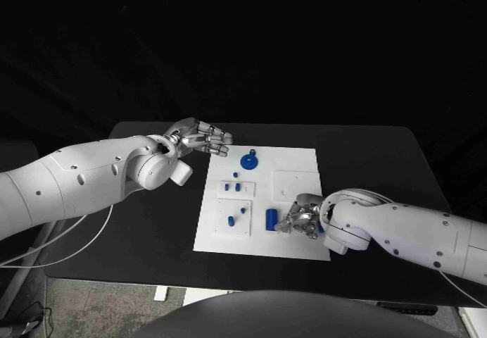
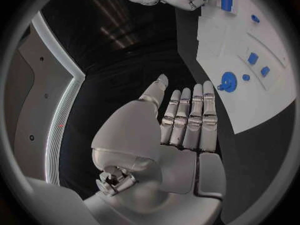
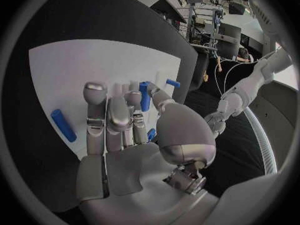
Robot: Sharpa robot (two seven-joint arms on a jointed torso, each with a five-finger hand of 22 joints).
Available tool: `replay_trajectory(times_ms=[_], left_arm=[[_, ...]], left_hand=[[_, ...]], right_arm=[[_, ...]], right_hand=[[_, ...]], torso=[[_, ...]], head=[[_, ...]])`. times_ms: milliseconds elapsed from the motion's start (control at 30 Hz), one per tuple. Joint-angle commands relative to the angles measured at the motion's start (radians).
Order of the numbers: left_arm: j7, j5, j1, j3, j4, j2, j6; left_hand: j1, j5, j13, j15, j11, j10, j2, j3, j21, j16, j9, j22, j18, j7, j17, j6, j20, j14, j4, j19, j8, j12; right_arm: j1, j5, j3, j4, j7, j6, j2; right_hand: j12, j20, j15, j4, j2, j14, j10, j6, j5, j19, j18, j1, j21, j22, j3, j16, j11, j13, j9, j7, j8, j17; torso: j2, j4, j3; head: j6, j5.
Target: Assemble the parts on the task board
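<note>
Right hand (image 1: 301, 217) low over task board (image 1: 294, 163), risk of knocking loose parts

Its fingers curl toward a blue cylinder (image 1: 272, 219) lying just beside them; grasp unclear, cannot tell if pinched. A clumsy close could roll it away. Left hand (image 1: 203, 137) spread, holding nothing, off the board's far corner; round blue part (image 1: 250, 162) near it.

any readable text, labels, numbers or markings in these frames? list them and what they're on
None readable.
Task board: plain white, no print visible.
Blue parts: no markings visible.
Left hand and right hand: no lettering visible.
Screens in the room behind, in the right wrist view: too small and blurred to read.
</note>
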Motion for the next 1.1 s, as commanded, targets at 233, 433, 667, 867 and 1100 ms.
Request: replay_trajectory(times_ms=[233, 433, 667, 867, 1100], left_arm=[[0.003, 0.001, 0.000, 0.000, 0.002, 0.000, 0.016], [0.002, 0.001, 0.000, 0.000, 0.002, -0.001, 0.016], [0.002, 0.001, 0.000, 0.000, 0.001, 0.000, 0.016], [0.002, 0.001, 0.000, 0.000, 0.001, 0.000, 0.017], [0.002, 0.001, 0.000, -0.001, 0.000, -0.001, 0.018]], left_hand=[[-0.001, 0.004, -0.001, 0.002, 0.002, -0.001, 0.007, 0.000, 0.006, -0.003, 0.000, -0.001, 0.008, 0.000, -0.001, -0.006, 0.002, -0.005, 0.004, 0.006, 0.004, 0.004], [-0.001, 0.004, -0.001, 0.002, 0.002, -0.001, 0.007, 0.000, 0.006, -0.003, 0.000, -0.001, 0.008, 0.000, -0.001, -0.006, 0.002, -0.005, 0.004, 0.006, 0.004, 0.004], [-0.001, 0.004, -0.001, 0.002, 0.002, -0.001, 0.007, 0.000, 0.006, -0.003, 0.000, -0.001, 0.008, 0.000, -0.001, -0.006, 0.002, -0.005, 0.004, 0.006, 0.004, 0.004], [-0.001, 0.004, -0.001, 0.002, 0.002, -0.001, 0.007, 0.000, 0.006, -0.003, 0.000, -0.001, 0.008, 0.000, -0.001, -0.006, 0.002, -0.005, 0.004, 0.006, 0.004, 0.004], [-0.001, 0.004, -0.001, 0.002, 0.002, -0.001, 0.007, 0.000, 0.006, -0.003, 0.000, -0.001, 0.008, 0.000, -0.001, -0.006, 0.002, -0.005, 0.004, 0.006, 0.004, 0.004]], right_arm=[[0.005, 0.051, 0.011, 0.057, 0.089, 0.009, -0.065], [0.028, 0.049, 0.029, 0.082, 0.102, 0.011, -0.121], [0.059, 0.000, 0.037, 0.068, 0.064, 0.058, -0.176], [0.067, -0.097, 0.039, 0.042, -0.006, 0.112, -0.200], [0.070, -0.177, 0.039, 0.021, -0.082, 0.138, -0.218]], right_hand=[[0.073, -0.001, -0.003, 0.026, -0.001, 0.001, 0.020, -0.020, -0.021, 0.011, -0.002, 0.027, 0.010, 0.072, -0.027, 0.006, 0.008, 0.059, -0.005, 0.011, 0.000, 0.001], [0.090, -0.001, -0.003, 0.026, 0.003, 0.002, 0.026, -0.021, -0.025, 0.011, -0.002, 0.030, 0.014, 0.073, -0.028, 0.008, 0.008, 0.074, -0.005, 0.011, 0.000, 0.003], [0.089, 0.000, -0.003, 0.024, 0.002, 0.001, 0.025, -0.021, -0.041, 0.010, -0.002, 0.032, 0.017, 0.073, -0.025, 0.009, 0.008, 0.075, -0.005, 0.011, 0.000, 0.002], [0.083, 0.001, -0.001, 0.046, -0.017, 0.001, 0.026, -0.020, -0.080, 0.008, -0.003, 0.029, 0.019, 0.073, 0.001, 0.009, 0.009, 0.073, -0.005, 0.012, 0.000, 0.001], [0.072, 0.001, 0.000, 0.156, -0.127, 0.000, 0.024, -0.021, -0.182, 0.006, -0.004, 0.011, 0.019, 0.072, 0.167, 0.007, 0.008, 0.067, -0.004, 0.014, 0.000, -0.001]], torso=[[0.000, -0.0017, 0.0009], [0.000, -0.0025, 0.0017], [0.000, -0.0021, 0.0010], [0.001, -0.0008, 0.0015], [0.000, -0.0010, -0.0003]], head=[[0.000, -0.012], [0.000, -0.025], [0.000, -0.039], [0.000, -0.047], [0.000, -0.052]])
